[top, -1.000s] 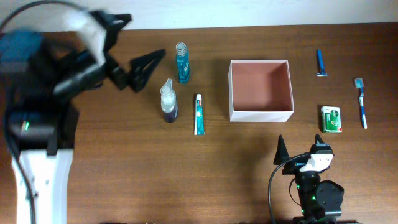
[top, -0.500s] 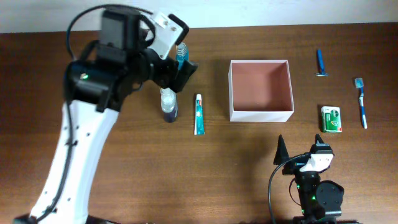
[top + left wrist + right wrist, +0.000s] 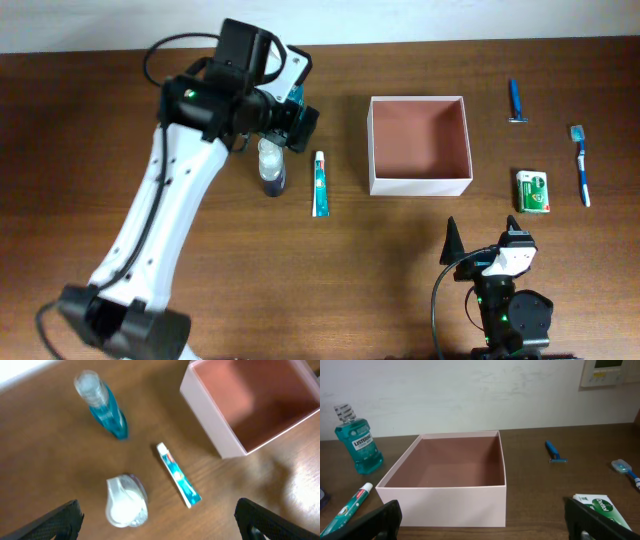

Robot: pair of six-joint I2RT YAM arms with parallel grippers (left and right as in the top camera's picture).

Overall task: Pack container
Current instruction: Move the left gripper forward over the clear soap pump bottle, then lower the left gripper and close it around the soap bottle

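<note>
Because the left tool (image 3: 157, 516) hangs with its fingers spread wide above the upright spray bottle (image 3: 126, 507) and the Listerine mouthwash bottle (image 3: 105, 410), which stand near each other, a descent might clip and topple one of them; a rolling bottle could also strike the toothpaste tube (image 3: 320, 185). The container (image 3: 420, 185) sits empty mid-worktop, right of the tube; razor (image 3: 515, 100), toothbrush (image 3: 580, 165) and Dettol packet (image 3: 533, 191) lie beyond it. The right tool (image 3: 482, 520) rests near the front edge, fingers likewise apart. A second ago the left arm was far left; it has since swung over the bottles; nothing else has shifted.
</note>
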